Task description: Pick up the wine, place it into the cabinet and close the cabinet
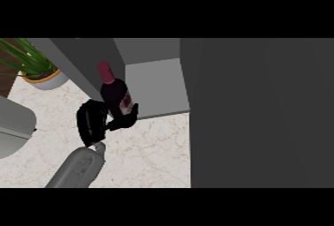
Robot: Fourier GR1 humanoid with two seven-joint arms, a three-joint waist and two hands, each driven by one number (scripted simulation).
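Marbled counter point(150, 150) | left hand point(94, 119) fingers curled round dark glass wine bottle point(114, 90) | grey cabinet point(157, 84) open

Wine bottle point(115, 92): dark glass look, glossy, with a matt maroon capsule at the 12 o'clock end. Left hand point(93, 121), at 7 o'clock of the bottle: black, smooth, slight plastic sheen. Forearm point(78, 170): grey, matt, moulded-plastic look. Counter point(150, 150): pale marble-like stone, fine reddish veining, polished. Cabinet point(153, 84) and its door point(261, 114), at 3 o'clock: flat grey, matt, no grain visible. Plant pot point(47, 80), at 10 o'clock: white, smooth, ceramic look.
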